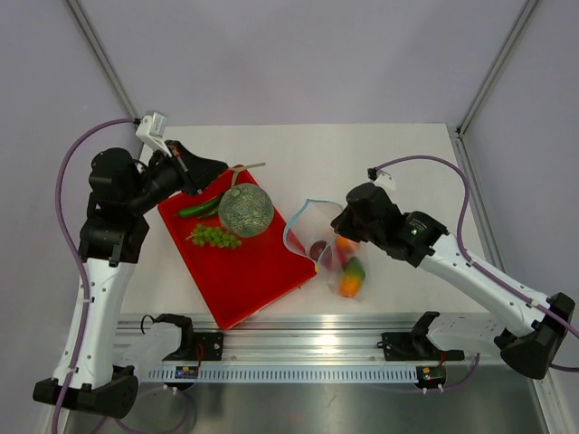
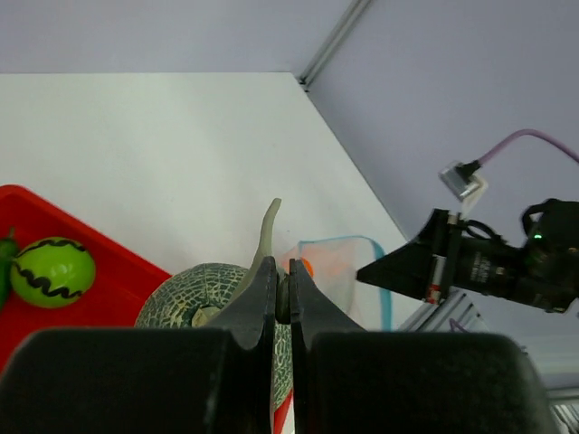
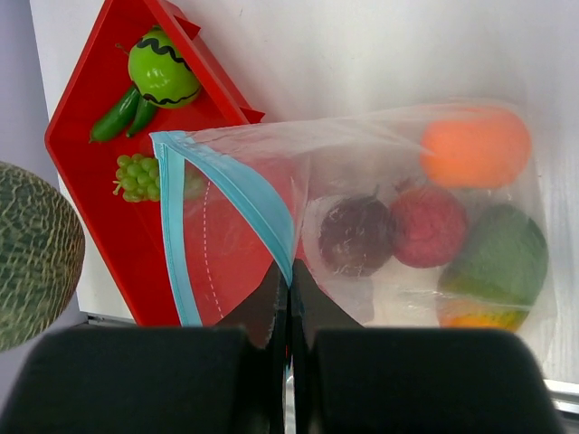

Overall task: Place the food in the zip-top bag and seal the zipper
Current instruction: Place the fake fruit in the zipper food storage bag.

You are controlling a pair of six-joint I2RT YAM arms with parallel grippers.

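Note:
My left gripper (image 1: 223,173) is shut on the curved stem (image 2: 268,226) of the grey-green netted melon (image 1: 246,210), which hangs high above the red tray (image 1: 244,271). The melon (image 2: 194,294) sits right under the left fingers. My right gripper (image 1: 342,228) is shut on the light blue zipper (image 3: 244,194) and holds the clear zip-top bag (image 1: 333,253) with its mouth open toward the tray. Inside the bag lie an orange (image 3: 475,145), a purple fruit (image 3: 355,235), a red fruit (image 3: 428,226) and an orange-green mango (image 3: 498,262).
On the tray lie a green grape bunch (image 1: 214,237), green chili peppers (image 1: 199,208) and a small green striped ball (image 3: 163,72). A metal rail (image 1: 298,348) runs along the near table edge. Grey walls enclose the white table (image 1: 380,154).

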